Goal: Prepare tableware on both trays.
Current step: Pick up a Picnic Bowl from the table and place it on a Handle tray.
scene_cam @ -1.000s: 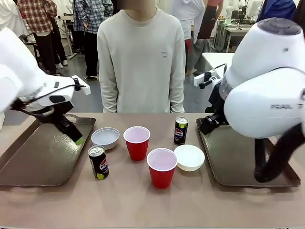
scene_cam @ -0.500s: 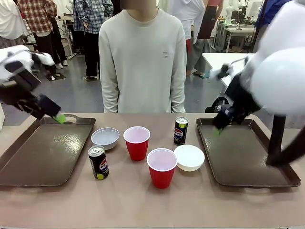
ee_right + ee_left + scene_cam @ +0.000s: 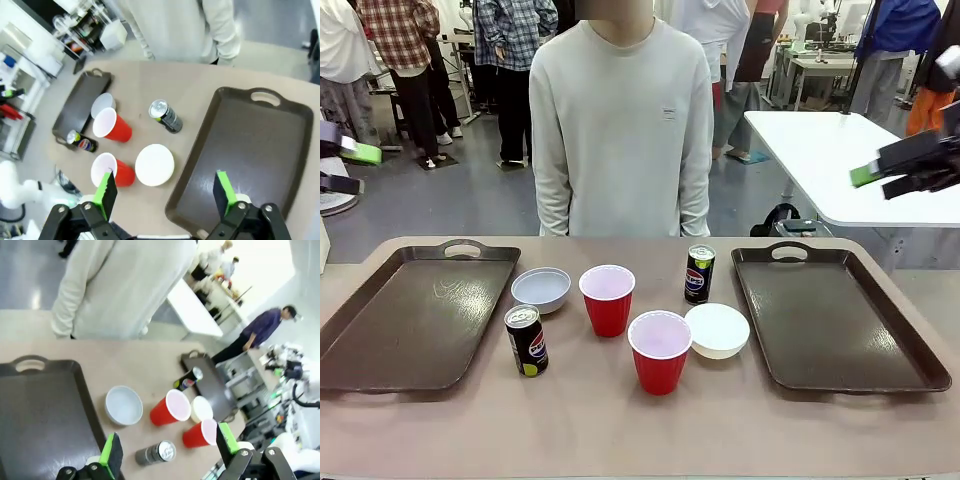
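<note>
1. Worktop (image 3: pixel 620 430): tan surface. A person (image 3: pixel 620 130) in a pale sweater stands at the middle of its far edge, arms down.
2. Left tray (image 3: pixel 380 340): dark brown, rectangular, with a raised rim and a cut-out handle at the far end. It lies flat at the left of the worktop.
3. Right tray (image 3: pixel 840 320): same make, lying flat at the right of the worktop.
4. Left bowl (image 3: pixel 541 288): small, round and white, upright on the worktop just right of the left tray's far corner.
5. Right bowl (image 3: pixel 717 329): small, round and white, on the worktop near the right tray. It sits just beside the near cup.
6. Far cup (image 3: pixel 607 300): red with a white inside, upright at the centre, to the right of the left bowl.
7. Near cup (image 3: pixel 660 352): red with a white inside, upright, nearer than the far cup and to its right.
8. Left can (image 3: pixel 526 340): black-and-blue Pepsi can, upright, on the near side of the left bowl and close to the left tray's rim.
9. Right can (image 3: pixel 699 274): same kind, upright, on the far side of the right bowl and to the left of the right tray.
10. Left gripper (image 3: pixel 350 169): raised well above the worktop at the far left. Its fingers stand apart and hold nothing.
11. Right gripper (image 3: pixel 876 183): raised well above the right tray at the far right. Its fingers stand apart and hold nothing.
</note>
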Robot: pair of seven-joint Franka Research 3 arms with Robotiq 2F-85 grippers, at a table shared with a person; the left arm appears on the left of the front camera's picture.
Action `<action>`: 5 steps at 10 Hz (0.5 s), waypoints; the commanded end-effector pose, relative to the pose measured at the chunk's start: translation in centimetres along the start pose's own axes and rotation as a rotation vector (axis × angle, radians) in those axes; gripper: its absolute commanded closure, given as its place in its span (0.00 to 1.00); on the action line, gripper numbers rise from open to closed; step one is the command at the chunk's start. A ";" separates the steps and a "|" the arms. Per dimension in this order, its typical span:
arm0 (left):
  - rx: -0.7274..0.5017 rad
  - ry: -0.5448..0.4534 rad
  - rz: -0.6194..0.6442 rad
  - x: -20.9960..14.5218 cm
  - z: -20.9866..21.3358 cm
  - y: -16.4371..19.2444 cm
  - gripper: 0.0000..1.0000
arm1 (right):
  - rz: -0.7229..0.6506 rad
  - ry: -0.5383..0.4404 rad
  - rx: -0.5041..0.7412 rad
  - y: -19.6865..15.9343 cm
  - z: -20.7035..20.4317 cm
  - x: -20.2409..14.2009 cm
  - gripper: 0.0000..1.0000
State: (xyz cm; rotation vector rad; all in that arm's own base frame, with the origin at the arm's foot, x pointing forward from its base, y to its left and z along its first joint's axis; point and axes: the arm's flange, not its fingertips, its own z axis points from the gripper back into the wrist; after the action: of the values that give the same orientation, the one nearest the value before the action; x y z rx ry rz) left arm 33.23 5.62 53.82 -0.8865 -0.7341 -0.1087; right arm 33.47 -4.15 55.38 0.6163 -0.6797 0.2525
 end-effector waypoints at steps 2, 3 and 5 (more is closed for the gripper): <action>0.024 0.085 0.032 -3.4 3.2 4.2 0.00 | -0.083 0.062 -0.001 -3.3 -0.3 -14.0 0.00; 0.079 0.144 0.055 -3.9 4.0 4.9 0.00 | -0.097 0.081 -0.015 -3.6 0.4 -15.1 0.00; 0.117 0.198 0.096 -4.5 6.2 7.3 0.00 | -0.156 0.100 -0.041 -5.1 1.5 -16.8 0.00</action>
State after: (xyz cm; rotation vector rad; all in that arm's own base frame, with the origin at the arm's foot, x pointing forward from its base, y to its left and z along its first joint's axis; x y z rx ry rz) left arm 30.11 13.32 48.46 -0.8294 -0.5348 -0.0391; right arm 29.13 -14.35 51.07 0.6379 -0.5400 0.1219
